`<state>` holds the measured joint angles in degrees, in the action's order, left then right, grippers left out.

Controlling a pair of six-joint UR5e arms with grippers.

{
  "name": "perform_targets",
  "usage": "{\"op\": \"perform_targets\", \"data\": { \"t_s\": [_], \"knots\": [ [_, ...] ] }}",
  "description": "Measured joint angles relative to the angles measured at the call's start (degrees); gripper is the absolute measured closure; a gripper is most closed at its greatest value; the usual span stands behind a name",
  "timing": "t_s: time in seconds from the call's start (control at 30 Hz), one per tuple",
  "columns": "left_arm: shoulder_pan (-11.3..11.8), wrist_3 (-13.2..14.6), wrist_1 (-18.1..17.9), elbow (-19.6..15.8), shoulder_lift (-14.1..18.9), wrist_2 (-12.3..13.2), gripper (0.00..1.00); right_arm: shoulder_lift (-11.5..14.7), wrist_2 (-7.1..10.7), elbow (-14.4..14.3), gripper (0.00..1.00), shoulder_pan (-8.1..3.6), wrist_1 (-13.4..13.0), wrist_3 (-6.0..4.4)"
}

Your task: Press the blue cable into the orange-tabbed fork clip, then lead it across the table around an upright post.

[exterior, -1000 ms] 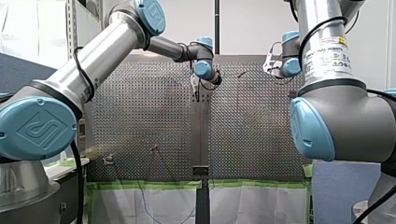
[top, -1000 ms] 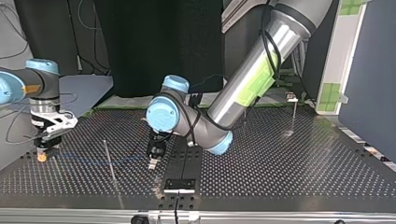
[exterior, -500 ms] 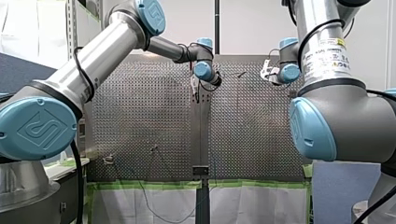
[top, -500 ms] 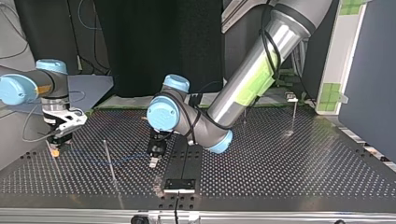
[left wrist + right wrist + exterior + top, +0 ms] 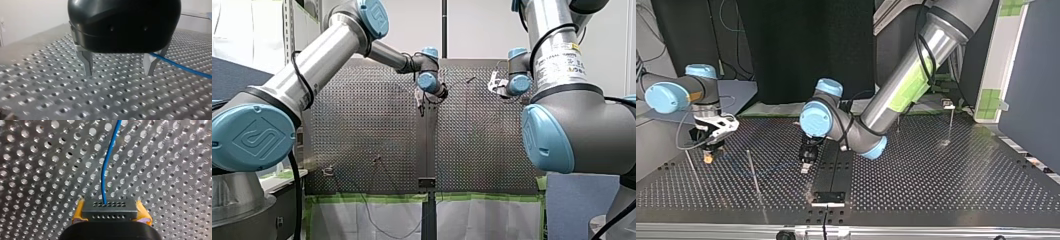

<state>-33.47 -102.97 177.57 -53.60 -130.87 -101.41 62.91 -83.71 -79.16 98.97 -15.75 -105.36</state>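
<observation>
At the top view's left, my right gripper (image 5: 709, 157) pinches the blue cable (image 5: 108, 170), which runs rightward past an upright post (image 5: 752, 170) to just beside my left gripper (image 5: 118, 73), whose fingers (image 5: 88, 65) are spread and empty.

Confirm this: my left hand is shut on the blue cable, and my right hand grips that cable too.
Not quite. The left wrist view shows my left hand open, fingers apart, the blue cable passing beside one finger. My right hand does grip that cable.

Place: robotics lab.
Evidence: perforated metal table (image 5: 936, 175); my left arm (image 5: 322, 55), my right arm (image 5: 562, 55); green tape (image 5: 362, 197) on edge.
</observation>
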Motion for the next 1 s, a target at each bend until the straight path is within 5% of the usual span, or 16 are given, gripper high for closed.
{"op": "perform_targets", "data": {
  "t_s": [1.0],
  "knots": [
    [0.54,-0.17,-0.02,-0.51,0.05,-0.02,0.00,-4.42,-2.45,-2.42,1.00,2.01,-1.03,1.49]
  ]
}}
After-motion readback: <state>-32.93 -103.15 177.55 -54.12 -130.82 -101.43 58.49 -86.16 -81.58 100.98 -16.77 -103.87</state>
